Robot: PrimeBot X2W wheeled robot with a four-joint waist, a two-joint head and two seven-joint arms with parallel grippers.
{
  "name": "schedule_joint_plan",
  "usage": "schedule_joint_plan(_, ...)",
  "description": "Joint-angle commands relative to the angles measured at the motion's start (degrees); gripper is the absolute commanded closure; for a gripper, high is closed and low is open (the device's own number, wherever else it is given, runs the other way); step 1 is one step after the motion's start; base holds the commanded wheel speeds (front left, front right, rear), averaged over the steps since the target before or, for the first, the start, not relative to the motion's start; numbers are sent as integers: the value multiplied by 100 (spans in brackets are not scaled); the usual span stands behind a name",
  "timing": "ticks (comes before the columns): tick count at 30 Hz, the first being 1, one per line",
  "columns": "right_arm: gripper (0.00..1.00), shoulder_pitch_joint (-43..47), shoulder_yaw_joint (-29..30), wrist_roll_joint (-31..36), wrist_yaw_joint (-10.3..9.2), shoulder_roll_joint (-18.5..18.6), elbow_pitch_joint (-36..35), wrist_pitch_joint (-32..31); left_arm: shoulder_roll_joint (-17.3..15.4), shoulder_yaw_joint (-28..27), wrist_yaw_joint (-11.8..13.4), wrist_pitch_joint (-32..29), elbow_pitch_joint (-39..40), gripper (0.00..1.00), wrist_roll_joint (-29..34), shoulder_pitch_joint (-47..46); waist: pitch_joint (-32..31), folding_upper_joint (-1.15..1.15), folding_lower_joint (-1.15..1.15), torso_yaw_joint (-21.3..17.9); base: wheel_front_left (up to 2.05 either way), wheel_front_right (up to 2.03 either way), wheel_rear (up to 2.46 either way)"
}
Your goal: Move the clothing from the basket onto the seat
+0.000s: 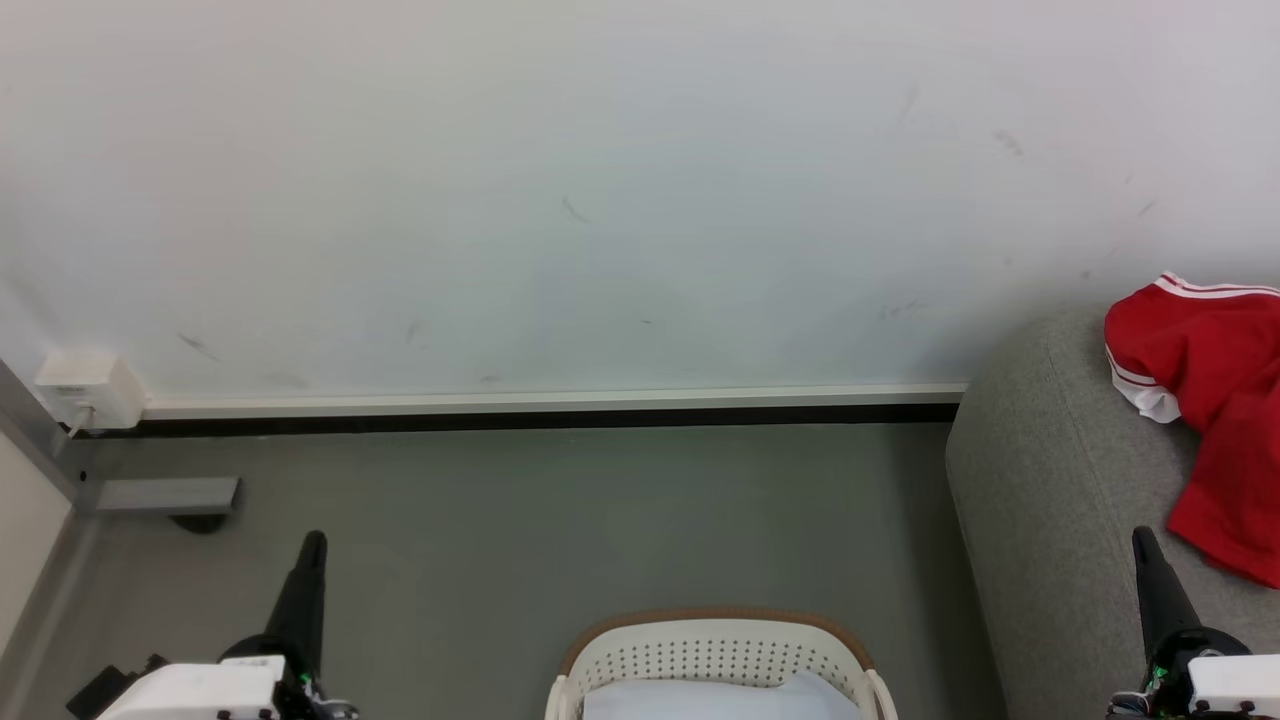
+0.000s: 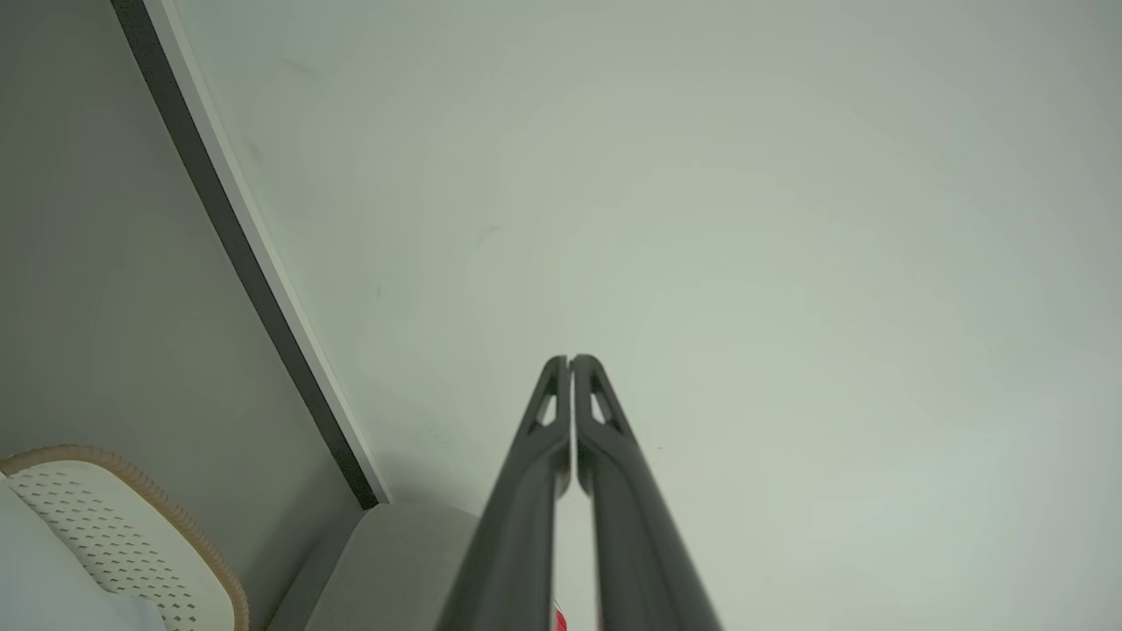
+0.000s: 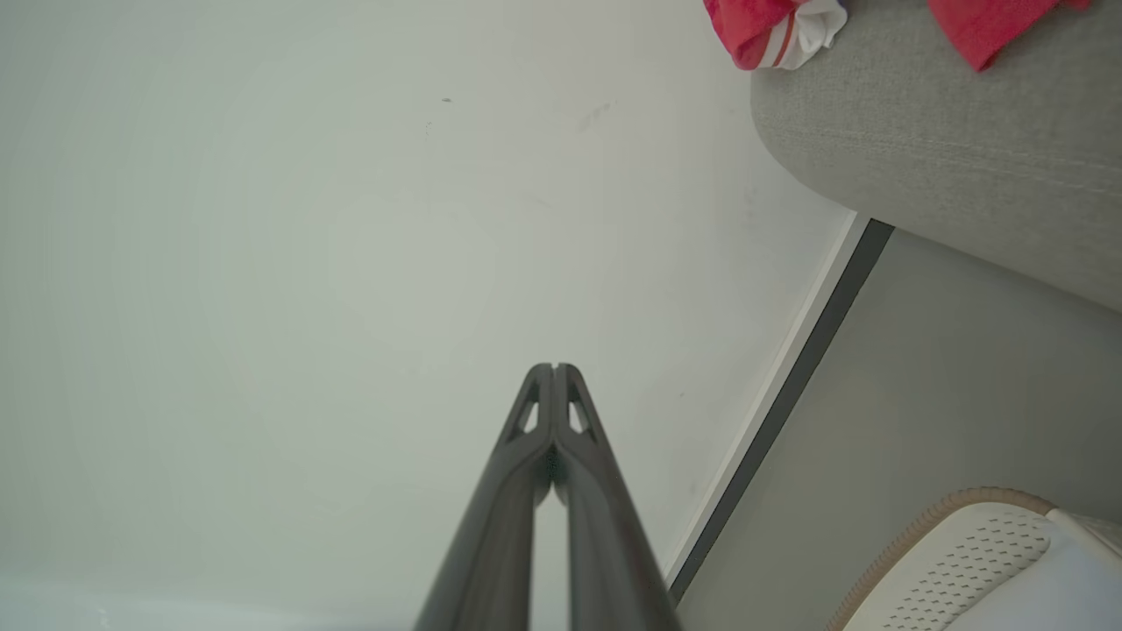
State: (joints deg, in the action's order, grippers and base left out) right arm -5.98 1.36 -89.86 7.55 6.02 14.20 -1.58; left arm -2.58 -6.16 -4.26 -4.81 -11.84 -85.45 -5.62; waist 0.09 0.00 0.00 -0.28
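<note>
Your left gripper (image 1: 313, 543) and right gripper (image 1: 1142, 538), both clenched on nothing, flank the basket (image 1: 715, 655), with the seat (image 1: 1040, 480) nearer your right.

Scuffed white painted wall (image 1: 600, 150) across the upper frame; white-and-black skirting strip (image 1: 550, 410) below it; plain grey floor (image 1: 600, 520) beneath; small white plastic box (image 1: 85, 388) at middle left.

White wall (image 1: 640, 180) running across 12 o'clock, showing faint scuffs. White-and-black skirting (image 1: 550, 408) sitting under it, meeting grey floor (image 1: 560, 520). White socket box (image 1: 85, 388) hanging at 9 o'clock. Grey metal bar (image 1: 165, 494) lying just below it, between 8 and 9 o'clock.
</note>
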Motion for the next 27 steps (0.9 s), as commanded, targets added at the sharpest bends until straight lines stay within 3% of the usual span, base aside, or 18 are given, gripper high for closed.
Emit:
schedule_joint_plan(1, 100, -98, 29, -119, -10, 52, 2, -30, -48, -26, -45, -30, 47, 100, -146, -72, -2, 0, 0, 2, 0, 0, 0)
schedule_joint_plan(16, 100, -109, 49, -683, -12, 71, 26, -135, -51, -62, -49, -188, 82, 100, -720, -80, -18, 0, 0, 25, 0, 0, 0)
schedule_joint_plan(27, 100, -102, 10, -707, -12, 90, 20, -93, -50, -61, -50, -196, 80, 100, -726, -77, -18, 0, 0, 26, 0, 0, 0)
